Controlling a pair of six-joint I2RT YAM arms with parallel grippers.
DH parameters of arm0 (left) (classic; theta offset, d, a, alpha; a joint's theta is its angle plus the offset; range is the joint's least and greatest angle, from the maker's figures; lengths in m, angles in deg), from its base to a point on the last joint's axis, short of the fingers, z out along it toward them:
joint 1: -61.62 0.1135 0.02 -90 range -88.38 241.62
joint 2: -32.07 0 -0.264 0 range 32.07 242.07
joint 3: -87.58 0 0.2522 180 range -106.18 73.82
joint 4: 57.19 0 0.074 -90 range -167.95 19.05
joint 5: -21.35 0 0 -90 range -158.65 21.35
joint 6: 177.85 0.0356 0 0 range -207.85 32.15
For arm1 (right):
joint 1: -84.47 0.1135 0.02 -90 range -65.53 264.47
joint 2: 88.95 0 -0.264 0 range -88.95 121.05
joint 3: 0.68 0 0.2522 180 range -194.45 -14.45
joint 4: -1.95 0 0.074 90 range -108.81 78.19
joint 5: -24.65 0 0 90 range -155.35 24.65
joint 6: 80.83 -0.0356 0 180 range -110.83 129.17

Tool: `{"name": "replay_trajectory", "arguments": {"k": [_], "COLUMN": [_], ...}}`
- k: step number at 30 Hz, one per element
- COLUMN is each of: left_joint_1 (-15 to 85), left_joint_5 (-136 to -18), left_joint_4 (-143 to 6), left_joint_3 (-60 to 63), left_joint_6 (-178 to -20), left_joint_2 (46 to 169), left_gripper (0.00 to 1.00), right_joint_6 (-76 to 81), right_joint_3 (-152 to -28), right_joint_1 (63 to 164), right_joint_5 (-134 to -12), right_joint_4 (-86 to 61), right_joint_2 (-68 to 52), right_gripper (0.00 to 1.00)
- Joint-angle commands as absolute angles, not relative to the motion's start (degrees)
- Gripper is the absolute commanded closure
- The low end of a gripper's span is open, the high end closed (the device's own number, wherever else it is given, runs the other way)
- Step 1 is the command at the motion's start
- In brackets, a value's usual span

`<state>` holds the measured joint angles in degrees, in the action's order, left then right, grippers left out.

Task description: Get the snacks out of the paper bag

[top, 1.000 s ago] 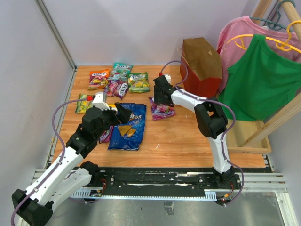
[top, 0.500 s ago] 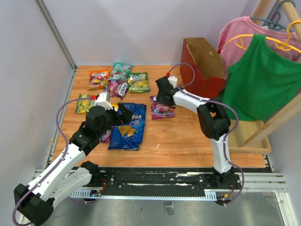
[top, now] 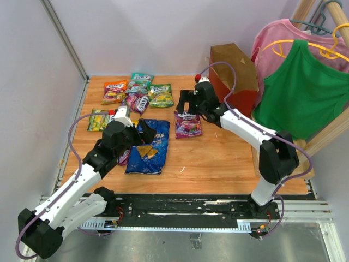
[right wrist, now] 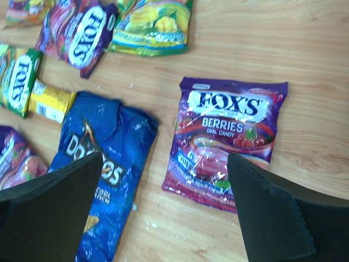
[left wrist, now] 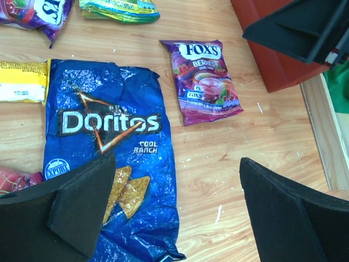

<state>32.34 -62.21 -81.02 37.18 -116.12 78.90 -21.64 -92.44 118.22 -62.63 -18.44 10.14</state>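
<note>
- Now the right gripper (top: 185,102) stands wide open, having let go of the purple packet (right wrist: 226,142), which lies flat on the table at centre frame.
- The left gripper (top: 139,131) is spread and empty, over the Doritos bag (left wrist: 109,147).
- The paper bag (top: 234,76) stands upper right; its interior is unseen, possibly emptied.

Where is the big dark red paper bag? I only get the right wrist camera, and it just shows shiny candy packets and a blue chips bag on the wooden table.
Observer: The dark red paper shopping bag stands at the back right of the table, past your right gripper.
Operator: Is anything next to it?
Observer: Yes, a pink shirt and a green shirt hang just right of it.
Operator: What is the other arm doing?
Observer: The left gripper hangs open over the blue Doritos bag, holding nothing.
</note>
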Motion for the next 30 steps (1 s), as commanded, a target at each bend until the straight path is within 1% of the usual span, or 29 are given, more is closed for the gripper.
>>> {"name": "replay_trajectory", "arguments": {"k": [1, 4, 7, 14, 19, 25, 30], "left_joint_1": [32.44, 32.52, 32.6, 32.7, 32.7, 32.7, 32.7], "left_joint_5": [-63.11, -62.94, -62.71, -66.91, -67.21, -68.31, -68.1], "left_joint_4": [-79.06, -79.08, -79.4, -79.06, -81.72, -83.96, -83.45], "left_joint_3": [36.11, 35.96, 35.25, 32.93, 30.05, 30.58, 32.44], "left_joint_6": [-115.36, -115.38, -115.47, -117.51, -117.82, -119.22, -119.63], "left_joint_2": [78.89, 79.23, 79.63, 77.21, 74.51, 71.79, 70.71], "left_gripper": [0.0, 0.0, 0.0, 0.0, 0.0, 0.0, 0.0], "right_joint_6": [-14.94, -13.14, -12.33, -14.12, -16.24, -19.08, -19.93], "right_joint_3": [-87.17, -80.87, -74.33, -62.46, -55.05, -48.62, -45.98], "right_joint_1": [117.85, 117.84, 117.86, 117.83, 117.86, 117.85, 117.84], "right_joint_5": [-67.98, -67.68, -66.5, -62.85, -60.65, -60.51, -59.98], "right_joint_4": [-18.16, -15.53, -13.83, -17.9, -20.48, -23.89, -24.38], "right_joint_2": [5.94, -0.81, -10.05, -28.45, -40.66, -50.61, -53.35], "right_gripper": [0.02, 0.02, 0.02, 0.02, 0.02, 0.02, 0.02]}}
